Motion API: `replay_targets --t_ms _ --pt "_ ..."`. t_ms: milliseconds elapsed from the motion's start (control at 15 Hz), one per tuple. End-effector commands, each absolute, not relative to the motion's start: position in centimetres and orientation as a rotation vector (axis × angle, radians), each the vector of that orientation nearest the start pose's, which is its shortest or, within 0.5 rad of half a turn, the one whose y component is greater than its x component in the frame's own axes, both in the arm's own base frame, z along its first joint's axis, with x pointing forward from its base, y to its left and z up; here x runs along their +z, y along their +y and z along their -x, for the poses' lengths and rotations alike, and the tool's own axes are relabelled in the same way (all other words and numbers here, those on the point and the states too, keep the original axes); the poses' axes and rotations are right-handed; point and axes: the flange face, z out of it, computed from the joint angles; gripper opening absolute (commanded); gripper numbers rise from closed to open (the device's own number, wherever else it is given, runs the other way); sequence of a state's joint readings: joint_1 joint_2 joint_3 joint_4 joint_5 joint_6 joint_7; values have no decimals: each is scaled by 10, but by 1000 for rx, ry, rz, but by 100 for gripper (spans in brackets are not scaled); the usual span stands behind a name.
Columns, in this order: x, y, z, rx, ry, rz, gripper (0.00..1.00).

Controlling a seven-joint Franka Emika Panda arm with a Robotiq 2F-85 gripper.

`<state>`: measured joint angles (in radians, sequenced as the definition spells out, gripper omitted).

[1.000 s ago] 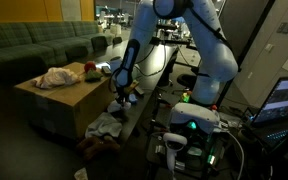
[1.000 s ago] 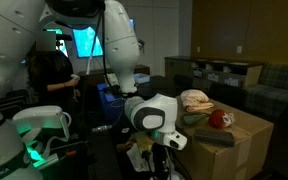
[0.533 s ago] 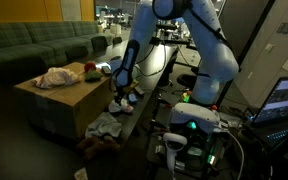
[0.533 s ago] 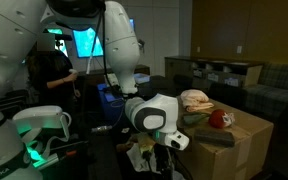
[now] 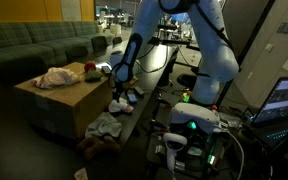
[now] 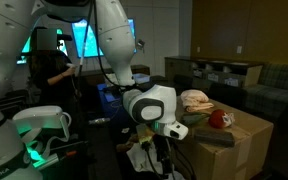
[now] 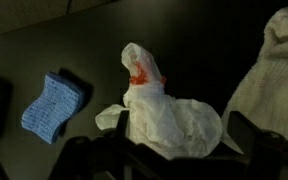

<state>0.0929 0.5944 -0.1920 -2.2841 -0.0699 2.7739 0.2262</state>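
In the wrist view a crumpled white wrapper (image 7: pixel 154 95) with an orange mark near its top lies on a dark surface. My gripper (image 7: pixel 179 128) is open, its two dark fingers standing on either side of the wrapper's lower part without closing on it. A blue sponge (image 7: pixel 52 105) lies to the left and a white towel (image 7: pixel 276 70) to the right. In an exterior view the gripper (image 5: pixel 119 92) hangs low beside a cardboard box (image 5: pixel 69 100), over small white things (image 5: pixel 131 98) on the dark table edge.
On the box lie a bundle of pale cloth (image 5: pixel 52 77) and a red object (image 5: pixel 90 70); both show again as cloth (image 6: pixel 196 100) and red object (image 6: pixel 220 119). A grey cloth (image 5: pixel 106 125) lies on the table. Sofas stand behind, equipment beside the base.
The jaws have opened wide, letting go of the white wrapper. The arm has risen slightly; the things on the box have not moved.
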Motion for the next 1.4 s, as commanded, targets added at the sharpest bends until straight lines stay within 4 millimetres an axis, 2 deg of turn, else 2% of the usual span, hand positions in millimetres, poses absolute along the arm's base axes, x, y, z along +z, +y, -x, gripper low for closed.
replay_targets --t_ms 0,200,400,867,1333 --pt "116 -36 -485 115 339 3223 100" --pt "123 -14 -475 127 303 3189 100" --pt "121 13 -464 152 285 3140 100" --pt "101 77 -459 152 363 3001 100" --pt "69 109 -461 20 443 2951 100"
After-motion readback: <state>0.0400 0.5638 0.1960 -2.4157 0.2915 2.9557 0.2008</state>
